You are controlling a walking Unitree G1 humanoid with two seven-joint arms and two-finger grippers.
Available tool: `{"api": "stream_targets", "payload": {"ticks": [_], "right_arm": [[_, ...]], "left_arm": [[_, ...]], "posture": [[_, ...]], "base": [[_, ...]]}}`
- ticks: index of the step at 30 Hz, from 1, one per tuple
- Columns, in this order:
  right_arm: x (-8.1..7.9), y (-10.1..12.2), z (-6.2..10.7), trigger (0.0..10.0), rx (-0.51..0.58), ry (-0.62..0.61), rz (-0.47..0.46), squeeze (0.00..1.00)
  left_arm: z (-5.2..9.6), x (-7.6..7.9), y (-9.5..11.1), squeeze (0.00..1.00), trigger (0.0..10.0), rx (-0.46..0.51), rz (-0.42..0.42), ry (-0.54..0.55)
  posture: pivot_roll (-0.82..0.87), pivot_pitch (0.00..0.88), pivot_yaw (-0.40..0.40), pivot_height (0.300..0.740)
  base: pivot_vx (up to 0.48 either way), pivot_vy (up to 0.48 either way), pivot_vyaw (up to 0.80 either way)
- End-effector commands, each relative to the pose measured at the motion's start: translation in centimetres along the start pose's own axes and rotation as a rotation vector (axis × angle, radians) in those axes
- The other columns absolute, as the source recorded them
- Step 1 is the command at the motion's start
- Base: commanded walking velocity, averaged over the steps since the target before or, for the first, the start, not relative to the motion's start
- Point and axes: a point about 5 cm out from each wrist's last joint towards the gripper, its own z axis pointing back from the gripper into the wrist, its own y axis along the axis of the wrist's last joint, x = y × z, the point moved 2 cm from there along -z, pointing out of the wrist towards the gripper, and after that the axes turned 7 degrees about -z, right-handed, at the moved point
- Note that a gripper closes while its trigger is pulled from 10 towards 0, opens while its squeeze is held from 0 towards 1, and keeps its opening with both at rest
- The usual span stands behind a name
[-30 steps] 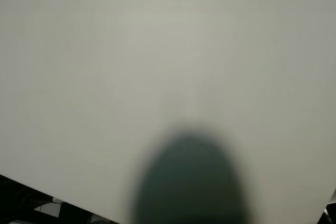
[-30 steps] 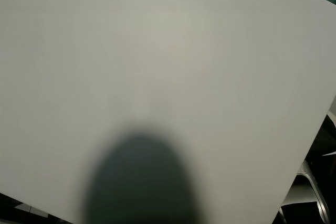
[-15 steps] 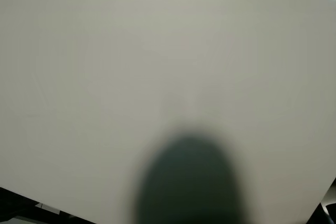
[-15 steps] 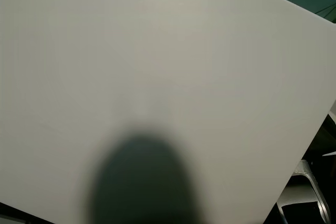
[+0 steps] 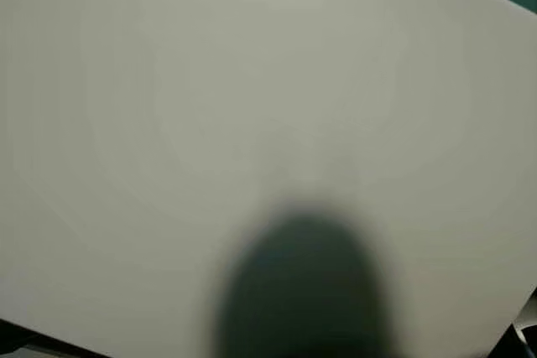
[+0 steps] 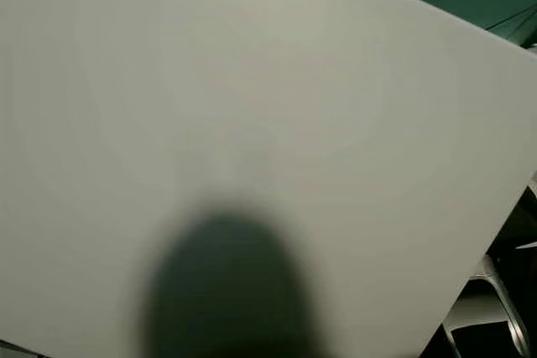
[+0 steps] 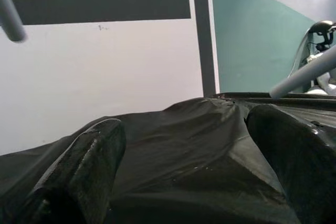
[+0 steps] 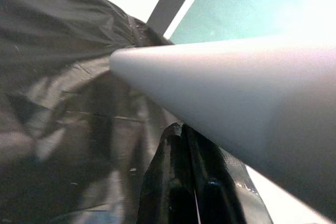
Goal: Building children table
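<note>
Panel (image 5: 252,106): you see its far edge tilt lower than a second ago; the lift continues.
Left claw (image 7: 184,150): wide, empty.
Right claw (image 8: 189,182): narrow, beside a leg (image 8: 236,87); grip cannot be told.

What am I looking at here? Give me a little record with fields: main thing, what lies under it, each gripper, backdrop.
Main thing: white tabletop panel, tilted, close to the head camera
Under it: black plastic sheet
Left gripper: open, fingers spread over the sheet
Right gripper: beside a white table leg; grip unclear
Backdrop: teal wall
</note>
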Motion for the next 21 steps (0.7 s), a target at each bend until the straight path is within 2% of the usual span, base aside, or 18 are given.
{"api": "stream_targets", "payload": {"ticks": [1,6,9,11,14,17,19,20,21], "right_arm": [[0.3,1.4,0.0,10.0,0.072,-0.008,0.031,0.00],[0.4,0.7,0.1,10.0,0.066,-0.022,0.084,0.00],[0.1,-0.4,0.6,10.0,0.022,-0.013,0.028,0.00],[-0.6,-1.5,1.5,10.0,-0.005,0.013,-0.024,0.00],[-1.1,-2.0,2.1,10.0,-0.006,0.023,-0.041,0.00],[-1.4,-1.5,2.6,10.0,0.013,0.004,-0.109,0.00],[-1.3,-1.1,2.6,10.0,0.017,-0.004,-0.252,0.00],[-1.3,-1.1,2.6,10.0,0.017,-0.004,-0.252,0.00],[-1.0,-1.0,2.7,10.0,0.025,-0.022,-0.311,0.00]], "left_arm": [[0.1,0.4,0.2,0.00,10.0,0.001,0.003,-0.060],[0.3,0.7,-0.1,0.00,10.0,-0.015,0.015,-0.058],[0.6,0.8,-0.4,0.00,10.0,-0.031,0.012,-0.039],[0.8,0.9,-0.5,0.00,10.0,-0.038,0.012,-0.022],[0.8,1.0,-0.5,0.00,10.0,-0.039,0.016,-0.018],[0.7,1.4,-0.5,0.00,10.0,-0.041,0.038,-0.020],[0.6,1.4,-1.1,0.00,10.0,-0.074,0.062,0.010],[0.6,1.4,-1.1,0.00,10.0,-0.074,0.062,0.010],[0.5,1.1,-1.5,0.00,10.0,-0.093,0.075,0.052]], "posture": [[0.07,0.000,0.031,0.740],[0.07,0.000,0.031,0.740],[0.07,0.000,0.026,0.740],[0.07,0.000,0.026,0.740],[0.07,0.000,0.026,0.740],[0.06,0.000,0.033,0.740],[0.06,0.000,0.034,0.740],[0.06,0.000,0.034,0.740],[0.06,0.000,0.035,0.740]], "base": [[0.000,0.000,0.00],[0.000,0.000,0.00],[0.000,0.000,0.00],[0.000,0.000,0.00],[0.000,0.000,0.00],[0.000,0.000,0.00],[0.000,0.000,0.00],[0.000,0.000,0.00],[0.000,0.000,0.00]]}}
